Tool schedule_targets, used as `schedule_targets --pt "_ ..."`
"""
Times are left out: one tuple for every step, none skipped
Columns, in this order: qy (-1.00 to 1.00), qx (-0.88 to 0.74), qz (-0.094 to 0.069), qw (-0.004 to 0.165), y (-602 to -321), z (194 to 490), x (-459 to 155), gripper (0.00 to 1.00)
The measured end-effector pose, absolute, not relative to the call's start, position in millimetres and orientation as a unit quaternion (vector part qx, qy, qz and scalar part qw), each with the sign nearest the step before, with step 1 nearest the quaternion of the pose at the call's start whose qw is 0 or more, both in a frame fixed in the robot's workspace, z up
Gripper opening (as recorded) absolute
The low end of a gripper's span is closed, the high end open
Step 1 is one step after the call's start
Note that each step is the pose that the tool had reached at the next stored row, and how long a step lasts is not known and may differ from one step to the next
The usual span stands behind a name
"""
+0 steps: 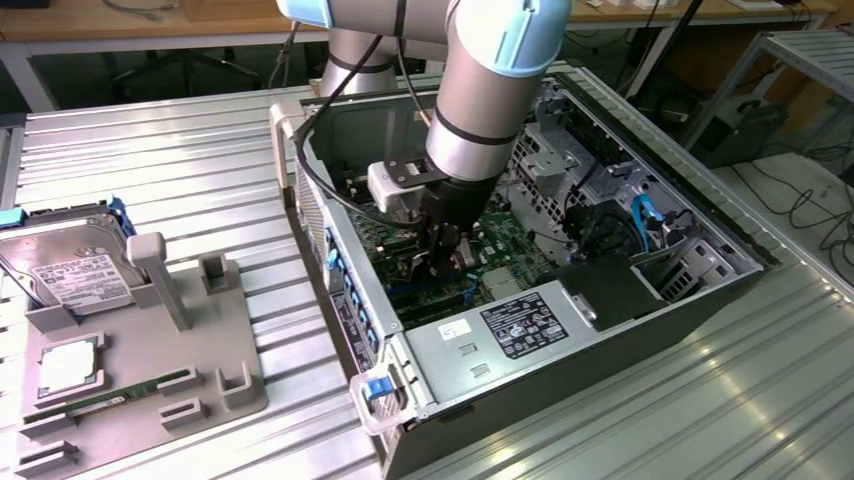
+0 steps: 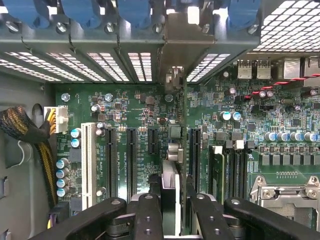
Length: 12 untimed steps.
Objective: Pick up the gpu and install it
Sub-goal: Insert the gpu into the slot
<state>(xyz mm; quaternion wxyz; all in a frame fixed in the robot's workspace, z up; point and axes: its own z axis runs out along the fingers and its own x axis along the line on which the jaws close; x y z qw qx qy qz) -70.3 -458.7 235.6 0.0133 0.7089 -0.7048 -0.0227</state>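
Note:
The gpu [image 2: 173,142] shows edge-on in the wrist view as a thin green card. It stands upright over the motherboard [image 2: 125,107], and its silver end bracket [image 2: 173,79] is against the case's rear slot wall. My gripper [image 2: 171,202] is shut on the card, with one black finger [image 2: 148,212] on each side. The card hangs in line with the gap between the black expansion slots [image 2: 131,162]. In the exterior view my gripper [image 1: 447,258] is lowered deep inside the open computer case [image 1: 561,330].
A grey parts fixture [image 1: 180,335] on the exterior view's left holds a silver hard drive [image 1: 64,268], a processor [image 1: 67,368] and a memory stick [image 1: 118,396]. Inside the case are a silver power supply [image 1: 607,290], blue slot latches [image 2: 82,11], cables [image 2: 25,132] and memory slots [image 2: 227,167].

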Motion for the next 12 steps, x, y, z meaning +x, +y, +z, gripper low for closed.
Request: schedule_targets --pt "-0.705 0.709 -0.023 0.013 -458.7 235.6 -70.3 0.27" --pt "-0.705 0.709 -0.023 0.013 -458.7 235.6 -70.3 0.27" --pt "-0.705 0.709 -0.023 0.013 -458.7 234.7 -70.3 0.27" --pt "-0.705 0.709 -0.023 0.013 -458.7 233.1 -70.2 0.27" --pt "-0.705 0.709 -0.023 0.014 -458.7 231.2 -70.3 0.27" --pt "-0.705 0.709 -0.022 0.014 -458.8 229.8 -70.4 0.27" --pt "-0.705 0.709 -0.022 0.014 -458.9 228.2 -70.6 0.27" --pt "-0.705 0.709 -0.022 0.014 -458.9 227.0 -70.6 0.27" --pt "-0.705 0.709 -0.022 0.014 -458.8 226.6 -70.6 0.27" --pt "-0.705 0.709 -0.023 0.013 -458.7 226.2 -70.7 0.27" --pt "-0.705 0.709 -0.023 0.013 -458.7 226.2 -70.7 0.27" --pt "-0.705 0.709 -0.023 0.013 -458.7 226.2 -70.6 0.27"
